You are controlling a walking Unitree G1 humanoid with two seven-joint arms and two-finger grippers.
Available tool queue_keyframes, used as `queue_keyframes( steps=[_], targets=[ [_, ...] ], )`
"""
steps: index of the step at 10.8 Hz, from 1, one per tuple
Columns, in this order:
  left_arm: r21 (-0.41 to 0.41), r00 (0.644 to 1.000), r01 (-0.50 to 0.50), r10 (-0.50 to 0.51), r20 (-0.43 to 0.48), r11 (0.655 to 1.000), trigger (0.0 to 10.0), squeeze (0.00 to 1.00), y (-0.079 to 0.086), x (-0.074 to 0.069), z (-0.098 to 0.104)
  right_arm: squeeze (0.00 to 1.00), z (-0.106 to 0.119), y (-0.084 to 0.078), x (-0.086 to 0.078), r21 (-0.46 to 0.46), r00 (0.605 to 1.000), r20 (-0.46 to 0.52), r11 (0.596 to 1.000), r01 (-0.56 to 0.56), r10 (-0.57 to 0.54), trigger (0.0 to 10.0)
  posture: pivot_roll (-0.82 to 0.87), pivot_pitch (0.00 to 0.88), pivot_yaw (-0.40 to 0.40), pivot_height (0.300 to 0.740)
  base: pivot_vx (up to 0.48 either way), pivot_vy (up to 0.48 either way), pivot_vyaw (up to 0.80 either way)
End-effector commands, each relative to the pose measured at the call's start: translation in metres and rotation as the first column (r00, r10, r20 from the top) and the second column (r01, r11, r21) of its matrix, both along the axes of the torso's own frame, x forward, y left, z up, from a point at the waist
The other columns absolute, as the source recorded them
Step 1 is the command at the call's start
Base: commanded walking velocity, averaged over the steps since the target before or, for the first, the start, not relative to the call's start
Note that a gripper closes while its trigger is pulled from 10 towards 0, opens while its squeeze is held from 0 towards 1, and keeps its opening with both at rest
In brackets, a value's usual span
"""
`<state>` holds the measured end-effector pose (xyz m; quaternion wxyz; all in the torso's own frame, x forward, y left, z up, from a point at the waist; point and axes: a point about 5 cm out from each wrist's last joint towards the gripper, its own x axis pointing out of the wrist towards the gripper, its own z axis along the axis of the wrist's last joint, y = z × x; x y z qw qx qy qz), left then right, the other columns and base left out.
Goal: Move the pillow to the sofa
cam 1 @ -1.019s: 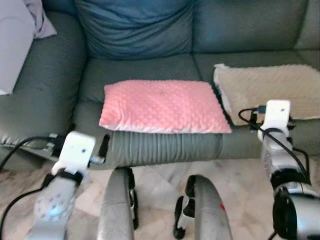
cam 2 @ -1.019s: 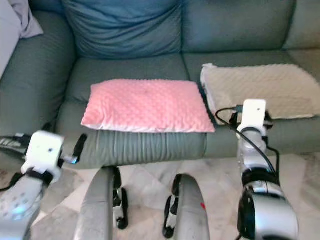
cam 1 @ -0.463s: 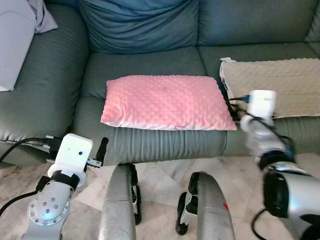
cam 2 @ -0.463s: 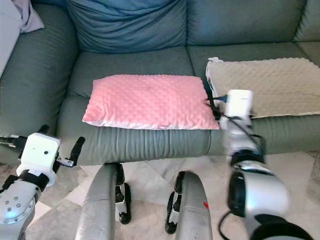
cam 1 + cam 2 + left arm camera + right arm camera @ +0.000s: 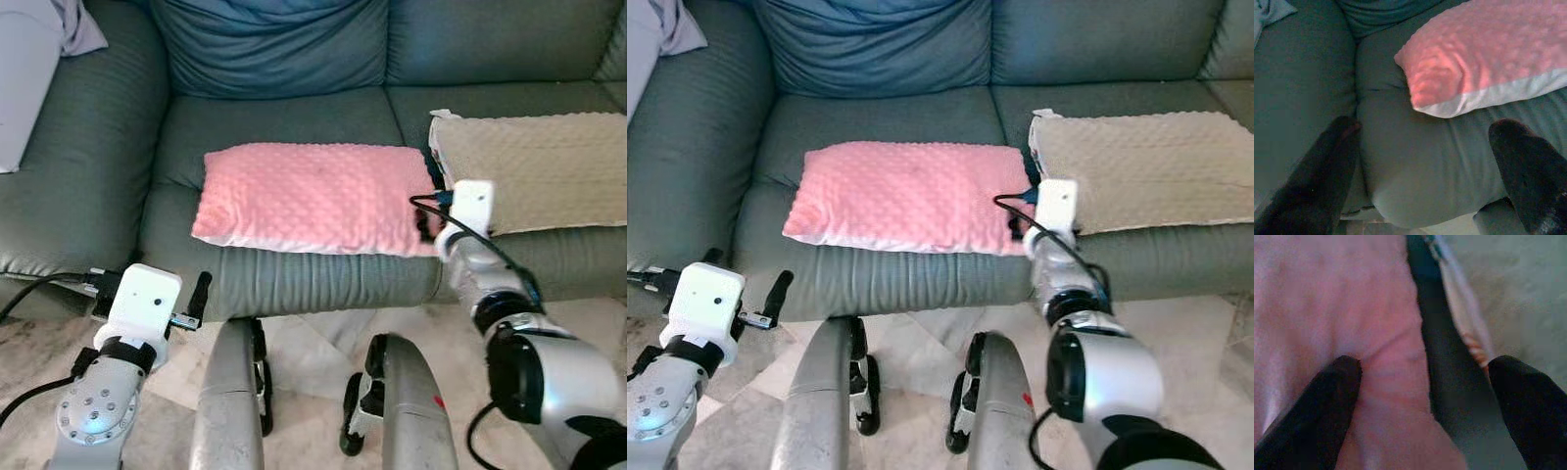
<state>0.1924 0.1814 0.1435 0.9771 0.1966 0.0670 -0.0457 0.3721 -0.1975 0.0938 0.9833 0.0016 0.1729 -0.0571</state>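
pillow [image 5: 313,196]: pink, dimpled fabric, white underside edge; lies flat on the left end seat cushion of the sofa [image 5: 284,117], front edge at the cushion lip
sofa: grey-green, blue back cushion [image 5: 269,44] behind the pillow
beige pillow [image 5: 534,166]: on the next seat to the robot's right, just beside the pink one, narrow dark gap between them
right gripper [image 5: 1420,382]: at the pillow's right front corner, fingers spread wide (one finger [image 5: 1317,406] pressing on the pink fabric, the other over toward the beige side)
left gripper [image 5: 1425,166]: low, in front of the sofa's seat edge, off the pillow's left corner; fingers apart, holding nothing
light cloth [image 5: 39,59]: on the sofa arm, far left
floor [image 5: 313,343]: pale marbled tile below the seat front
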Motion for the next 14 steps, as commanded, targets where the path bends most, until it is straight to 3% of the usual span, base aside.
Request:
queue_keyframes(
  steps=[1, 3, 5, 7, 9, 11, 13, 14],
  targets=[
    [0.009, 1.000, -0.011, 0.011, -0.003, 1.000, 10.0, 0.00, 0.000, -0.003, 0.001, 0.00, -0.008, 0.005, -0.003, 0.039, 0.999, -0.046, 0.999, -0.022, 0.024, 10.0, 0.26, 0.319, 0.011, 0.616, 0.000, 0.000, 0.00],
    [0.009, 1.000, -0.019, 0.019, -0.005, 1.000, 10.0, 0.00, 0.001, -0.003, 0.001, 0.00, -0.009, 0.019, -0.002, 0.088, 0.994, -0.053, 0.992, -0.091, 0.096, 10.0, 0.26, 0.319, 0.007, 0.616, 0.000, 0.000, 0.00],
    [0.006, 1.000, -0.018, 0.018, -0.004, 1.000, 10.0, 0.00, 0.000, -0.002, 0.000, 0.00, -0.009, 0.019, -0.002, 0.078, 0.994, -0.056, 0.993, -0.085, 0.090, 10.0, 0.26, 0.316, 0.003, 0.616, 0.000, 0.000, 0.00],
    [0.004, 1.000, -0.019, 0.019, -0.003, 1.000, 10.0, 0.00, -0.001, -0.002, 0.000, 0.00, -0.009, 0.006, -0.003, 0.050, 0.998, -0.054, 0.999, -0.020, 0.023, 10.0, 0.26, 0.316, 0.002, 0.616, 0.000, 0.000, 0.00],
    [0.004, 1.000, -0.022, 0.022, -0.003, 1.000, 10.0, 0.00, -0.001, -0.002, 0.000, 0.00, -0.005, -0.020, -0.006, 0.007, 0.994, -0.048, 0.996, 0.094, -0.094, 10.0, 0.26, 0.314, 0.002, 0.616, 0.000, 0.000, 0.00],
    [0.007, 1.000, -0.027, 0.027, -0.005, 1.000, 10.0, 0.00, 0.000, -0.002, 0.000, 0.00, 0.000, -0.030, -0.005, 0.010, 0.993, -0.024, 0.993, 0.117, -0.117, 10.0, 0.26, 0.316, 0.002, 0.616, 0.000, 0.000, 0.00],
    [0.007, 1.000, -0.029, 0.029, -0.003, 1.000, 10.0, 0.00, 0.001, -0.002, 0.001, 0.00, 0.013, -0.017, 0.003, 0.024, 0.996, 0.056, 0.997, 0.075, -0.076, 10.0, 0.26, 0.314, 0.000, 0.616, 0.000, 0.000, 0.00],
    [0.004, 1.000, -0.029, 0.029, 0.003, 1.000, 10.0, 0.00, 0.000, 0.000, 0.002, 0.00, 0.030, 0.002, 0.012, -0.016, 0.983, 0.182, 0.999, 0.034, -0.030, 10.0, 0.26, 0.311, -0.002, 0.616, 0.000, 0.000, 0.00]
  ],
)
